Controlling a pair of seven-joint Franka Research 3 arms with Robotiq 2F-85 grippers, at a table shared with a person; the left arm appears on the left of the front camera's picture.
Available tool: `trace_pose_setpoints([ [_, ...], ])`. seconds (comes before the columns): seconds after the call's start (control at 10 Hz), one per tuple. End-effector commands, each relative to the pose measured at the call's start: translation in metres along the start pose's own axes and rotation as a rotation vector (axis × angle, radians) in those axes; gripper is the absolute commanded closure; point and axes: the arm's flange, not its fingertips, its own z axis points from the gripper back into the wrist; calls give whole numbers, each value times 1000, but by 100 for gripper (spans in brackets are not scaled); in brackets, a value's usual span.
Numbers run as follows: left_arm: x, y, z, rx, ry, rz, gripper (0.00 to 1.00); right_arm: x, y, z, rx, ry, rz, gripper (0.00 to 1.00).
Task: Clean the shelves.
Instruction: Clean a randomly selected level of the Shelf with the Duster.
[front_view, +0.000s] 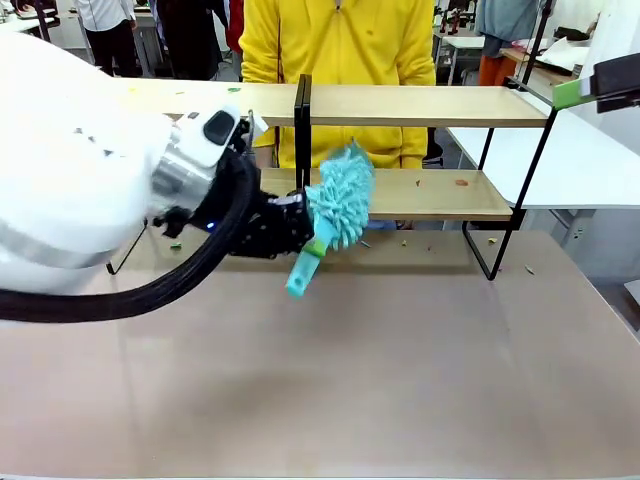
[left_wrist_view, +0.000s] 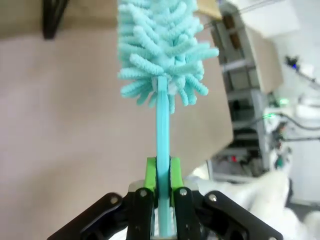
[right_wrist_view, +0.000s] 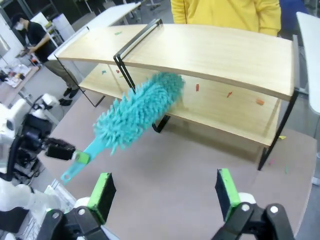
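Observation:
The shelves (front_view: 430, 105) are two light-wood boards on a thin black frame with a black centre post (front_view: 303, 130), standing across the far side of the table. My left gripper (front_view: 300, 228) is shut on the handle of a teal fluffy duster (front_view: 342, 192). The duster's head is held up in front of the front edge of the lower board (front_view: 450, 195), just right of the centre post. The left wrist view shows the pads clamped on the handle (left_wrist_view: 162, 150), with the head (left_wrist_view: 160, 45) above. My right gripper (right_wrist_view: 164, 195) hangs open high above the table, looking down on the duster (right_wrist_view: 140, 107) and shelves (right_wrist_view: 210, 52).
A person in a yellow top (front_view: 340, 40) stands behind the shelves. Small red crumbs (right_wrist_view: 229, 93) lie on the lower board, a green bit (front_view: 233, 90) on the top board, and more bits (front_view: 528, 268) on the grey-brown table (front_view: 380, 380). A white table (front_view: 580, 160) stands to the right.

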Motion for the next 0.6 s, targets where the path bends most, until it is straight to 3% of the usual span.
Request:
trace_pose_setpoints([
  [0.0, 32, -16, -24, 58, -181, 35, 88, 0, 0, 0, 6, 2, -3, 0],
  [0.5, 83, -20, -91, 170, -102, 107, 88, 0, 0, 0, 6, 2, -3, 0],
])
